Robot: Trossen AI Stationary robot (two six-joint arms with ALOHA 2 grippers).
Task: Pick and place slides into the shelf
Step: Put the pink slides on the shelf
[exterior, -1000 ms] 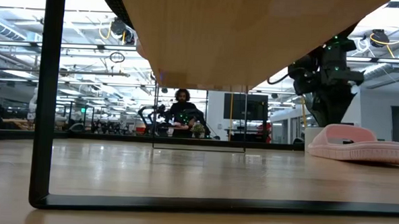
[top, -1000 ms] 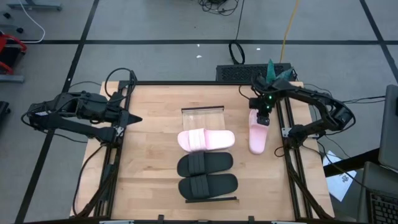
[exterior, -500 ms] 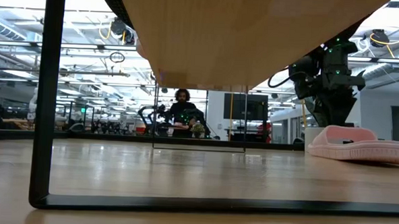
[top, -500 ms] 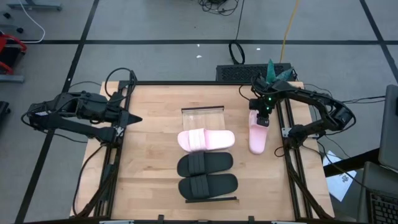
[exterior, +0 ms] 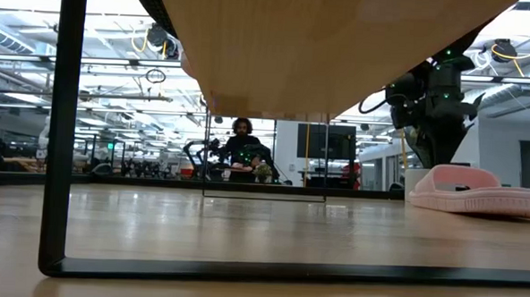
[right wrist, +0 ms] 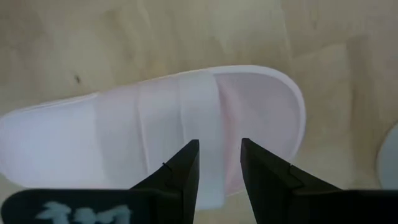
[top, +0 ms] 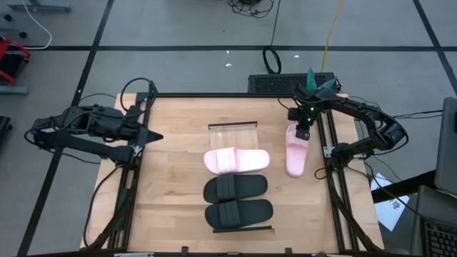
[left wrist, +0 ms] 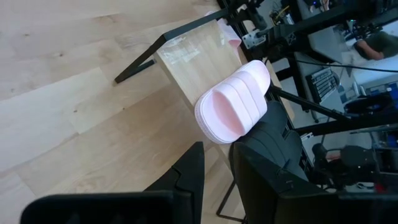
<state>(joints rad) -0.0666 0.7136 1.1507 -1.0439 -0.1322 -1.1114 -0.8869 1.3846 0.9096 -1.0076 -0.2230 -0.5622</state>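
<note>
The right pincer is hovering over a pink slide lying on the counter near its right edge, fingers parted, gripping nothing. Another pink slide and two black slides are sitting on the shelf. The left pincer is waiting at the counter's left edge, slightly parted and gripping nothing.

Wooden tabletop lies beneath my right pincer. Just beyond it sits a black grille box, and farther off a yellow cable crosses the floor.
</note>
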